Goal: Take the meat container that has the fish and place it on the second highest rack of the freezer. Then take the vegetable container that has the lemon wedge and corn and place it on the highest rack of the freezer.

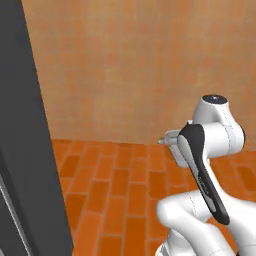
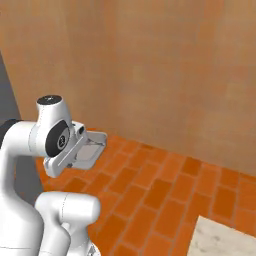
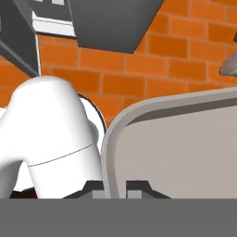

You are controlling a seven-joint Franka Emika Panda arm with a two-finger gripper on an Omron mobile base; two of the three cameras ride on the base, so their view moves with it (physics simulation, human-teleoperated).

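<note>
The claw (image 3: 114, 192) is pinched nearly closed on the rim of the meat container (image 3: 180, 143), one tip on each side of the grey wall at six o'clock in the hand view. The pan spreads from there toward three o'clock, and the tail of the fish (image 3: 230, 65) pokes in at two o'clock, past the far rim. From the right base view the pan (image 2: 89, 150) hangs off the wrist at about nine o'clock, held in the air over the brick floor (image 2: 165, 200). The dark side of the freezer (image 1: 25, 150) fills nine o'clock in the left base view.

The grip is on a thin edge only, so a quick swing toward the freezer could tilt the pan and tip the fish out, or let the rim slide from the tips.
</note>
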